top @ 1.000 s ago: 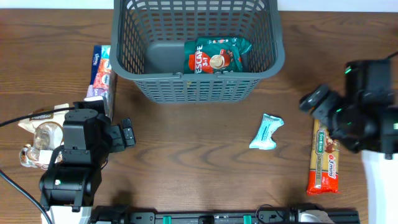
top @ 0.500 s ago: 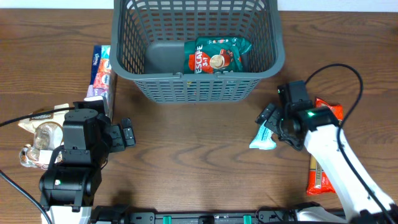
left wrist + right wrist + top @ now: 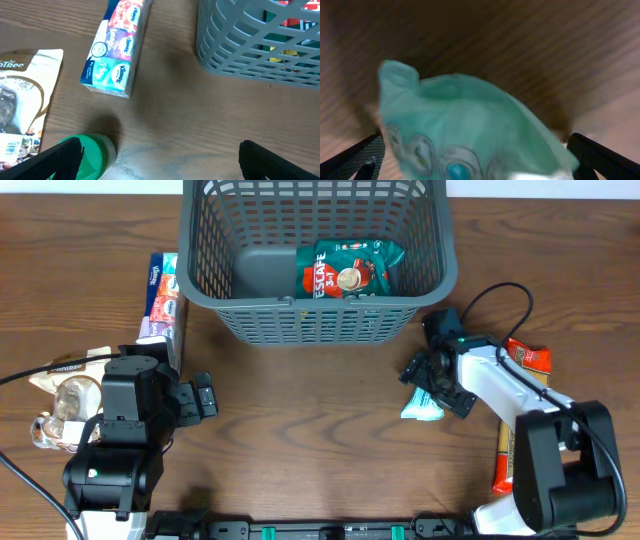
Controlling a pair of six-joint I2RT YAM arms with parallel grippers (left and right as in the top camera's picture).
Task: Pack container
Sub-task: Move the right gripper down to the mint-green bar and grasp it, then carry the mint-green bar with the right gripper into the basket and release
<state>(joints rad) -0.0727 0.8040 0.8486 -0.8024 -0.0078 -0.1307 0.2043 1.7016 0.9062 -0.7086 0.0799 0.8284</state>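
The container, a dark grey slatted basket [image 3: 320, 302], stands at the back centre and holds a green Nescafe pack [image 3: 347, 270]. It also shows in the left wrist view [image 3: 260, 55]. A small teal snack pack [image 3: 424, 408] lies on the table to the basket's front right. My right gripper [image 3: 435, 380] is down over it, open, with a finger on each side of the pack [image 3: 465, 125]. My left gripper [image 3: 205, 395] is open and empty, high over the table at the left.
A Kleenex tissue pack [image 3: 163, 305] lies left of the basket. A green-capped jar [image 3: 95, 155] and a snack bag [image 3: 20, 100] sit by the left gripper. A long red biscuit pack [image 3: 515, 465] lies at the right, partly under the right arm.
My right arm has swung in from the table's right edge to the left and come down over the teal snack pack. The left arm has not moved.
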